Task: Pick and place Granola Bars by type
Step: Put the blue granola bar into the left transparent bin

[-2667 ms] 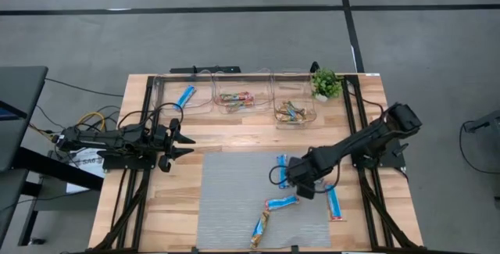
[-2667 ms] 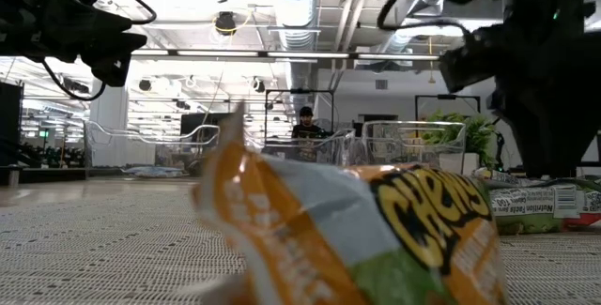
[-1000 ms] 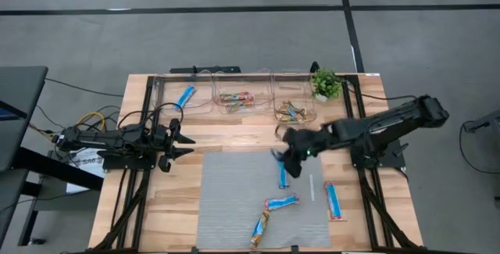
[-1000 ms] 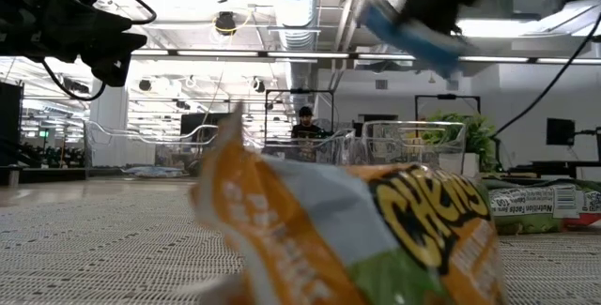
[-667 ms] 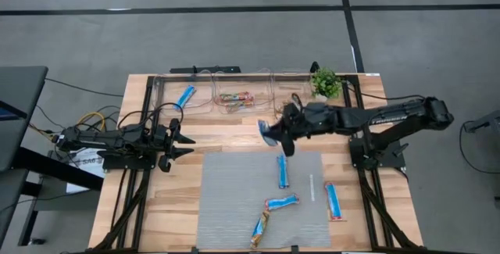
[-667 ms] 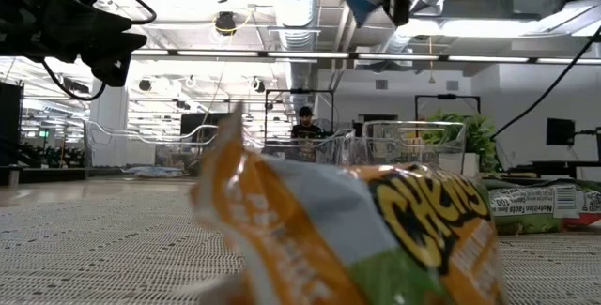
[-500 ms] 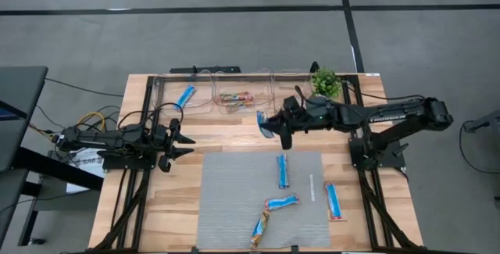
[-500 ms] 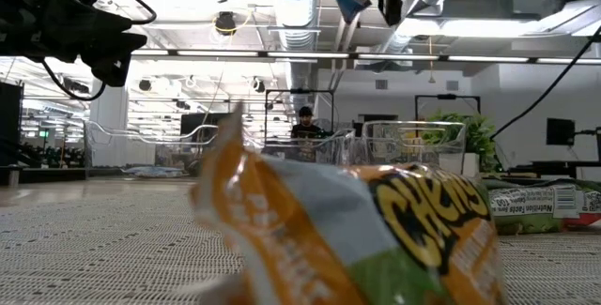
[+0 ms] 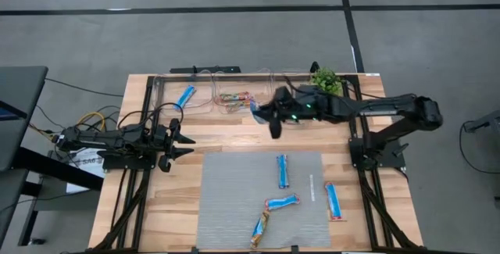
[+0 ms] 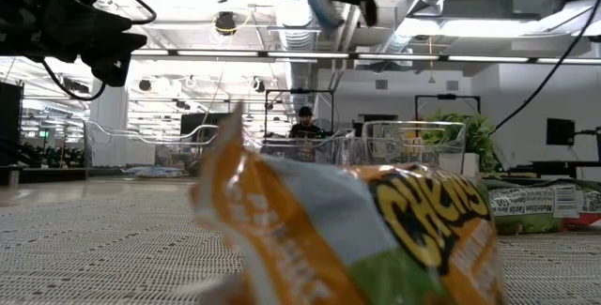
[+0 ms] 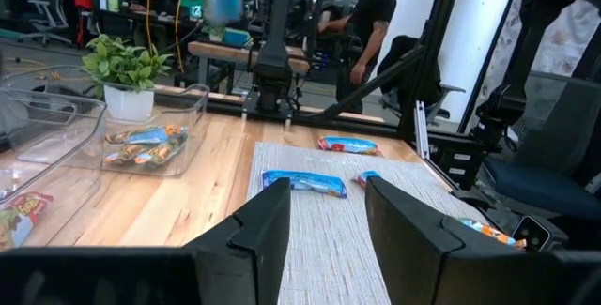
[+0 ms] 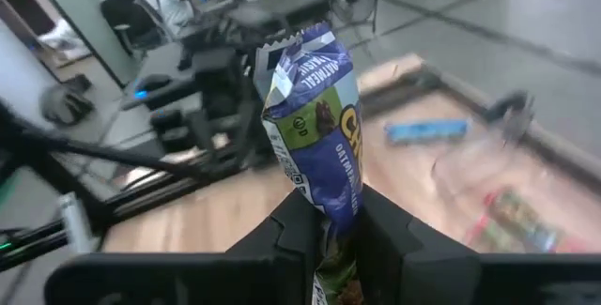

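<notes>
My right gripper (image 9: 270, 119) hangs high over the wood in front of the far clear bins, shut on a blue granola bar (image 12: 315, 108); the same bar (image 9: 258, 112) juts out past the fingers. Two blue bars (image 9: 282, 171) (image 9: 281, 202) and an orange-brown bar (image 9: 260, 227) lie flat on the grey mat (image 9: 226, 199). Another blue bar (image 9: 333, 201) lies at the mat's right edge. My left gripper (image 9: 186, 141) rests open at the table's left, holding nothing. My right gripper pinches the blue bar's wrapper near one end (image 12: 331, 209) between its two fingers (image 12: 293, 239). It reaches nearly level from the table's right side. The rest of the bar sticks out beyond the fingertips, lifted clear of the table.
Three clear bins stand along the far edge: the left holds a blue bar (image 9: 185, 96), the middle red-and-green bars (image 9: 234, 98), the right orange-brown bars (image 11: 146, 145) with some blue. A potted plant (image 9: 326, 80) stands at the far right. People show in the room behind.
My right gripper has carried the blue bar up from over the mat toward the far edge and the table's left, to a place before the bins. It has tipped from pointing downward to nearly level and has rolled. It stays shut on the bar.
</notes>
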Controlling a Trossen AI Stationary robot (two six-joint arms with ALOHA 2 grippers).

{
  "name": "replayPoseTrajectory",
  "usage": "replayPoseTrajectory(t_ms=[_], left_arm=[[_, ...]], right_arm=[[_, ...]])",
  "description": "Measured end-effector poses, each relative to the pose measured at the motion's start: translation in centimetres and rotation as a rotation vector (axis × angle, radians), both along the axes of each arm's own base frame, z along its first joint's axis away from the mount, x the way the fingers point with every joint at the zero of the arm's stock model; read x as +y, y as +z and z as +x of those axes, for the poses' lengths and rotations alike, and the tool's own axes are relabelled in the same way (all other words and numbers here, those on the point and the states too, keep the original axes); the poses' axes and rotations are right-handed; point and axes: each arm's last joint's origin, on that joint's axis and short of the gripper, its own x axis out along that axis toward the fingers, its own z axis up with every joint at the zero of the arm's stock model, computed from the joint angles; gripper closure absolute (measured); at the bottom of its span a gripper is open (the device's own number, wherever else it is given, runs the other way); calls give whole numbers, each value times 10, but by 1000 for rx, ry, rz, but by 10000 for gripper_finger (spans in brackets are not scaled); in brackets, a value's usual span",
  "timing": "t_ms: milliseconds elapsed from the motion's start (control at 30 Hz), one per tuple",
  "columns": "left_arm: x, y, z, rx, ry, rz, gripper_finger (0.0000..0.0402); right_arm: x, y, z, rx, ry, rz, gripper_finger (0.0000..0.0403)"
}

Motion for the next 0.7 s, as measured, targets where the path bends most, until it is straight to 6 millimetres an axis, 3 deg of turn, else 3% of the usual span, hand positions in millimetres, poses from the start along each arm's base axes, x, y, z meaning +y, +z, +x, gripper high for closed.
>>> replayPoseTrajectory(t_ms=[467,700], left_arm=[[0,0,0,0,0,0,269],[0,0,0,0,0,0,269]], right_arm=[[-49,15,105,91,133,-299,356],[-65,13,144,116,183,-396,356]])
